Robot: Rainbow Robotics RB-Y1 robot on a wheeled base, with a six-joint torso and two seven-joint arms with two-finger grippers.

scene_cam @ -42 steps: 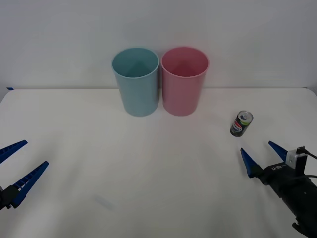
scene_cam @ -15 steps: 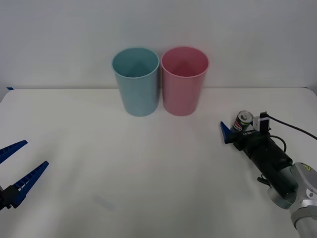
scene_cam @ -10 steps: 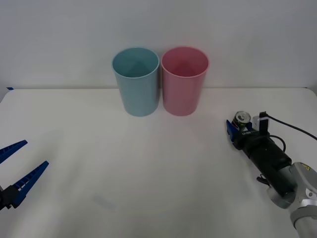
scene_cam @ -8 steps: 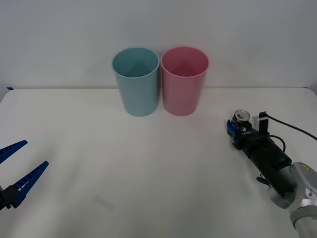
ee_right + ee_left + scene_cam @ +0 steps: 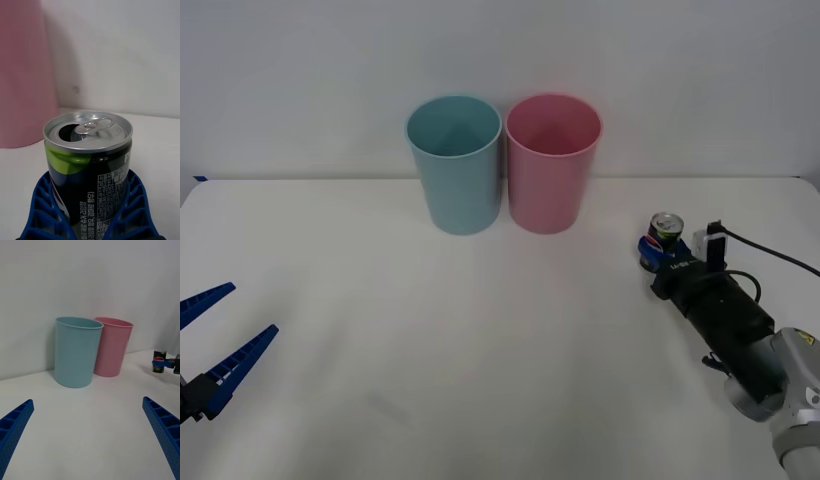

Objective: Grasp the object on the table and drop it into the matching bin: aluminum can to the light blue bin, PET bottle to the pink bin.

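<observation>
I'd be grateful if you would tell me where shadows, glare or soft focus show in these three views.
Front view: even light, faint shadows beside the light blue bin and pink bin. Right wrist view: a bright glint on the aluminum can's silver top, the pink bin blurred behind. Left wrist view: both bins fairly sharp, casting soft shadows on the wall.

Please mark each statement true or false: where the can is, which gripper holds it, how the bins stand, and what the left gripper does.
1. The right gripper is shut on the aluminum can. True.
2. The can lies on its side. False: it is upright, its opened top up.
3. The light blue bin stands on the robot's right of the pink bin. False: on its left.
4. The left gripper is open, holding nothing. True.
5. The can is inside the pink bin. False: it is outside, over the table.
</observation>
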